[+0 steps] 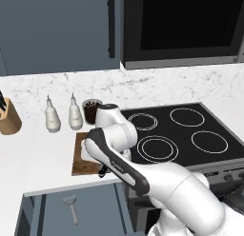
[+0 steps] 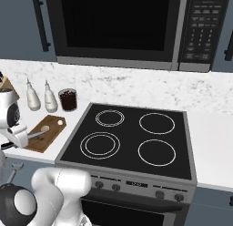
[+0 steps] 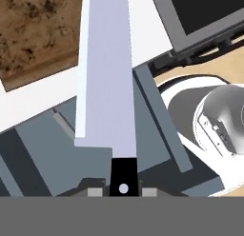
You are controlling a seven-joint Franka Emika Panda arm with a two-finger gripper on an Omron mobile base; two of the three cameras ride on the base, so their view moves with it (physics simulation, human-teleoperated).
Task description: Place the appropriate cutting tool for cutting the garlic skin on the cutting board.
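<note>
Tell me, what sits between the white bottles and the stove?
A dark glass cup stands between the two white bottles and the stove, clearest in the right base view.

The cutting board (image 2: 45, 132) lies on the counter (image 2: 209, 138) just left of the stove (image 2: 132, 138), with the garlic (image 2: 44, 128) on it. Behind the board stand two bottles (image 1: 53, 117) and a jar (image 1: 90, 111) — the knife block (image 1: 9, 118) further left. Below the counter's edge, an open drawer (image 1: 71, 211) holds a utensil (image 1: 71, 206).

White counter (image 1: 43, 149) carries cutting board (image 1: 81, 166), two bottles (image 1: 52, 117), knife block (image 1: 9, 118).
</note>
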